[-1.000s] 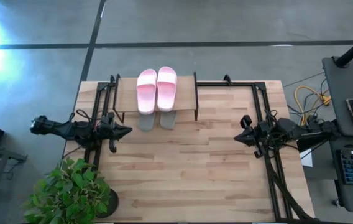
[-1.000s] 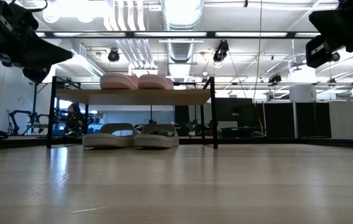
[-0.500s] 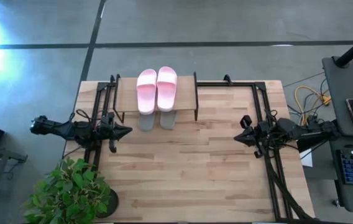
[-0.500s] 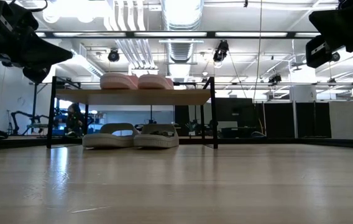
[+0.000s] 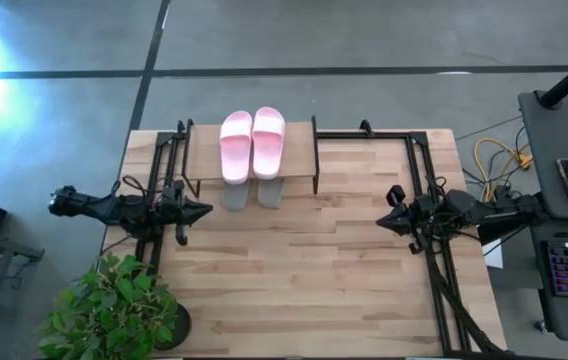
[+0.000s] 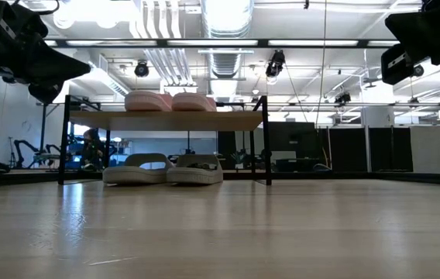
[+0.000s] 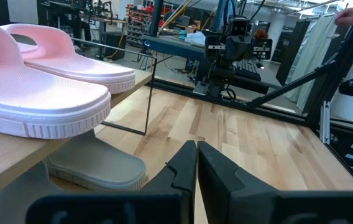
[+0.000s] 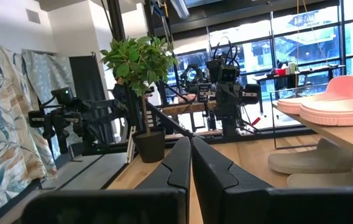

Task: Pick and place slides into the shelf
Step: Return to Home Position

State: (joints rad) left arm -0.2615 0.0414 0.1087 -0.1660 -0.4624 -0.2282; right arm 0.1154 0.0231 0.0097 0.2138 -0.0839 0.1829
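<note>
At the table's near left corner, a potted plant point(image 5: 114, 310) is sitting with its leaves reaching close to the left arm, so I am treating it as the thing to keep clear of while holding that arm still. Farther in, the left gripper point(image 5: 207, 210) is hanging by the left edge, fingers pinched together on nothing. The right gripper point(image 5: 381, 222) is hanging by the right edge, likewise clenched and empty, and the two are pointing at each other across the bare table point(image 5: 294, 290). For this step I am judging staying still best, with both arms already home and away from the shelf's black posts. At the far edge the shelf point(image 5: 299, 150) is carrying the pink slides point(image 5: 252, 143) on its plank. The grey-green slides point(image 5: 254, 193) are lying underneath, ends poking out. All four are looking stowed.
</note>
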